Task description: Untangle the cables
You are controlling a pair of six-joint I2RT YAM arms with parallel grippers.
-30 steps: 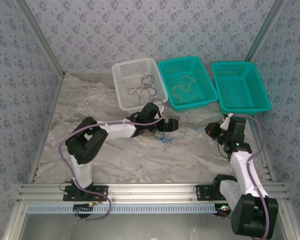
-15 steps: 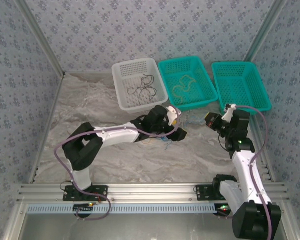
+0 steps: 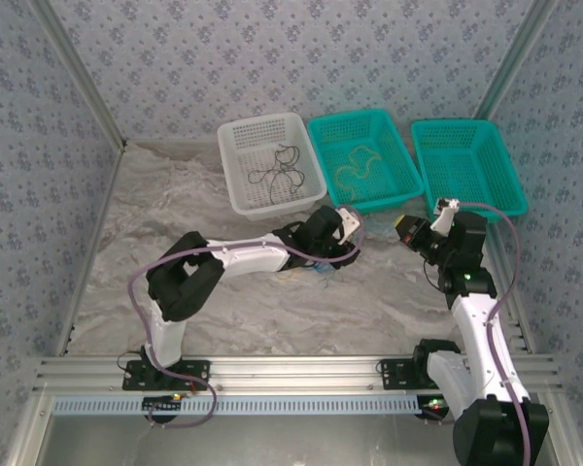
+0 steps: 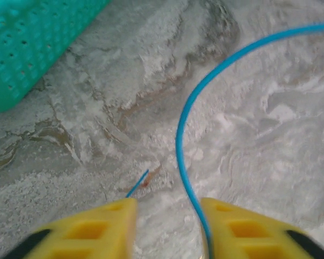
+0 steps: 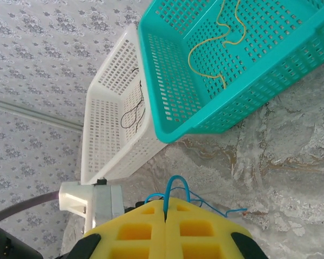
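Caller: Movement overhead: left gripper [image 3: 348,250] has slid right, right gripper [image 3: 405,228] has lifted, so the pull-apart looks yet to begin
Analyst: Left wrist: fingers partly open, gripping nothing; blue cable [image 4: 181,135] runs between them over the cloth [image 4: 270,135], arcing away upper right
Caller: Right wrist: pads pinched tight on its loop, just below the teal basket [image 5: 248,97]

More of blue cable [image 4: 179,139] shows behind the fingers

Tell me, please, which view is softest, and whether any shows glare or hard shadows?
Left wrist view: softest, with the teal basket and the left tool blurred, the blue cable crisper. Right wrist view: sharp, the yellow cable clear against the mesh. Top external view: even light, no glare, only faint shadows.
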